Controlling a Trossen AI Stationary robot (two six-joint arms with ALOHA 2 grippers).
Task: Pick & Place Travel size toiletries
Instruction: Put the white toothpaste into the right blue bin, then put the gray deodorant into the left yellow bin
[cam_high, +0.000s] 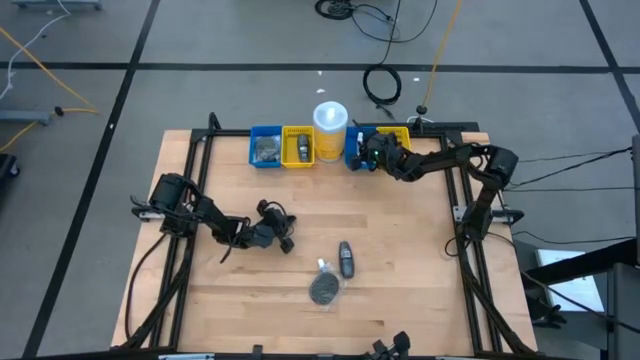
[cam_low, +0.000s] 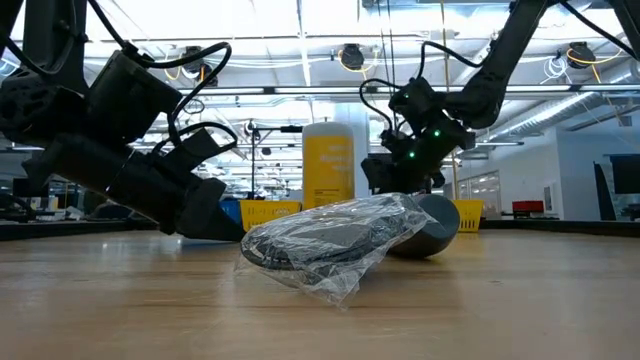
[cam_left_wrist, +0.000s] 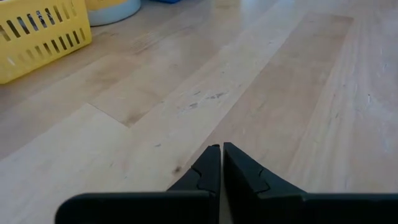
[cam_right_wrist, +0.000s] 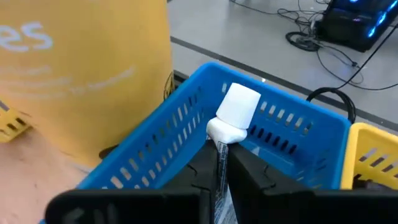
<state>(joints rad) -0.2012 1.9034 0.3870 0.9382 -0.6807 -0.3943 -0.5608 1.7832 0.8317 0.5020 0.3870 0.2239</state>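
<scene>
we see a wooden counter (cam_high: 400, 250) from above, with two dark robot arms. the right end effector (cam_right_wrist: 219, 167) reaches over a blue bin (cam_right_wrist: 292, 140) at the far edge, just beside a tall yellow cup with a white lid (cam_high: 330, 128). its fingers are pressed nearly together on a white-silver tube (cam_right_wrist: 231, 115), whose white cap stands up above the bin's rim. the left end effector (cam_left_wrist: 221, 149) hangs low over bare wood on the left side of the counter, its two fingers closed against each other and holding nothing. near the middle front of the counter lie a round dark grey disc in clear wrap (cam_high: 324, 287) and a small dark bottle (cam_high: 346, 259), just beside each other. from counter height the wrapped disc (cam_low: 330, 240) lies in front and the bottle (cam_low: 435, 222) shows behind it. farther left along the back edge stand another blue bin (cam_high: 265, 147) and a yellow bin (cam_high: 298, 146), each with small items inside.
</scene>
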